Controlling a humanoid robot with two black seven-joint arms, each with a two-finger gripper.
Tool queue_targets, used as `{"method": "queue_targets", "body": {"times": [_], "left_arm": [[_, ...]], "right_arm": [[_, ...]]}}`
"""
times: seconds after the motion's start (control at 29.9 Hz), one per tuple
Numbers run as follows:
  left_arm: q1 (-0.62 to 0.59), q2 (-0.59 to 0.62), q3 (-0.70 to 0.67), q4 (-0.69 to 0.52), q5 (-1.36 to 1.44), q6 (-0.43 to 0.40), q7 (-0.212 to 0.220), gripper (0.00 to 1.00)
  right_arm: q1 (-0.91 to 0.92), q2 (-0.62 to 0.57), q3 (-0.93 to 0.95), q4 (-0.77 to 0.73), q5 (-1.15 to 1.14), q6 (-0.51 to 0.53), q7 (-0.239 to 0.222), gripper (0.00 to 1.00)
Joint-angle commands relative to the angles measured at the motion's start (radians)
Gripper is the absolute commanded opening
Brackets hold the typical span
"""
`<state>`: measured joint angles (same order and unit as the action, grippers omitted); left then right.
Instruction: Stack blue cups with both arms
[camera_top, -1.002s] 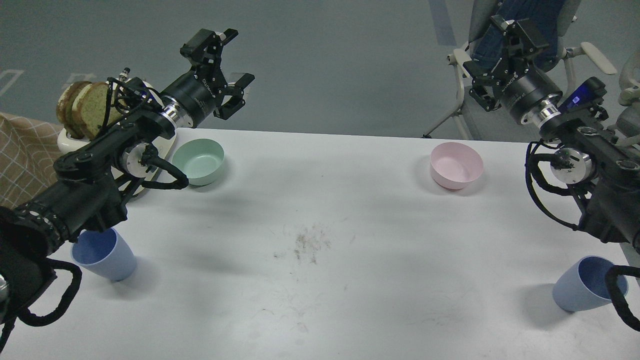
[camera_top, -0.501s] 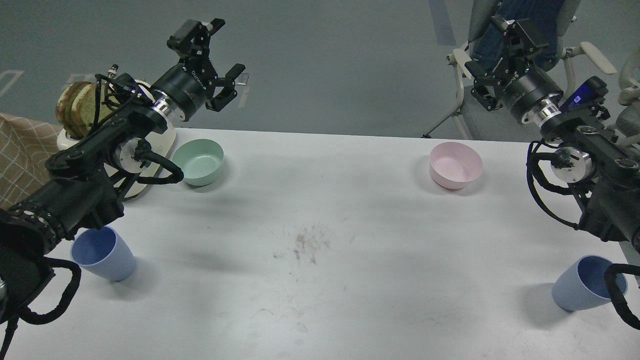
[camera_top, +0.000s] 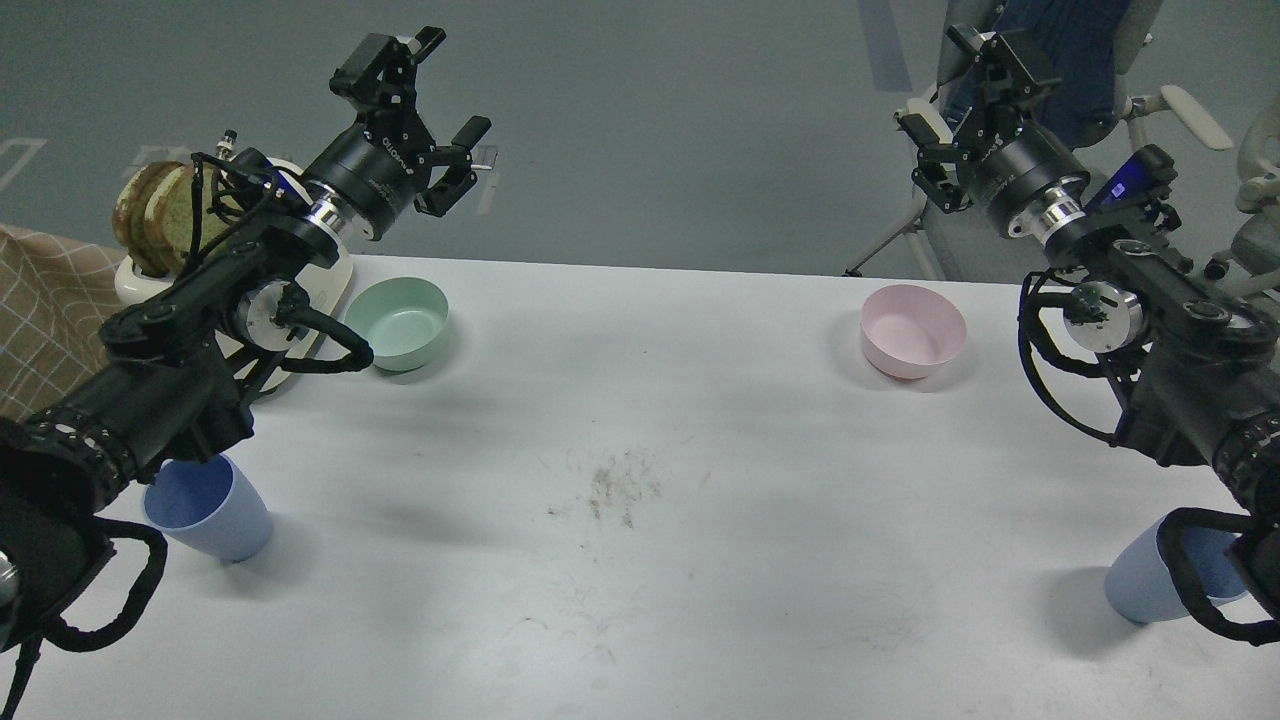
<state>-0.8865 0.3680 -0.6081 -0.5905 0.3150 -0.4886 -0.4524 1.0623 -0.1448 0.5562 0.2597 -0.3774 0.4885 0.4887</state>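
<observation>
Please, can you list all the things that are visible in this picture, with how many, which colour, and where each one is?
blue cups: 2, periwinkle blue, upright at the near edge of the table, one near left, one near right, both partly behind the arms
green bowl: 1, mint green, far left of the table
pink bowl: 1, pale pink, far right of the table
table: 1, white, smudged in the middle
toaster: 1, cream, far left corner, bread slices standing in it
checked cloth: 1, tan, left edge
office chair: 1, grey and white, on the floor beyond the table, top right
left gripper: 1, black, open, raised beyond the far left edge
right gripper: 1, black, raised at the far right, fingers hard to tell apart
</observation>
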Motion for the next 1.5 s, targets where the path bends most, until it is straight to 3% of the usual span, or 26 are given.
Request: {"method": "queue_targets", "body": {"times": [0.0,0.9,1.14,1.47], "left_arm": [[0.004,0.008,-0.004,0.000,-0.001,0.000,-0.003,0.98],[0.020,0.008,-0.051,-0.034,0.003,0.000,-0.014,0.98],[0.020,0.043,-0.045,-0.090,0.015,0.000,-0.014,0.98],[0.011,0.345,-0.041,-0.394,0.367,0.000,-0.012,0.96]], "right_arm": [[0.010,0.017,0.002,-0.022,0.005,0.000,0.000,1.00],[0.030,0.047,0.007,-0.039,0.020,0.000,0.000,1.00],[0.031,0.047,0.007,-0.037,0.020,0.000,0.000,1.00],[0.047,0.048,0.005,-0.037,0.018,0.000,0.000,1.00]]}}
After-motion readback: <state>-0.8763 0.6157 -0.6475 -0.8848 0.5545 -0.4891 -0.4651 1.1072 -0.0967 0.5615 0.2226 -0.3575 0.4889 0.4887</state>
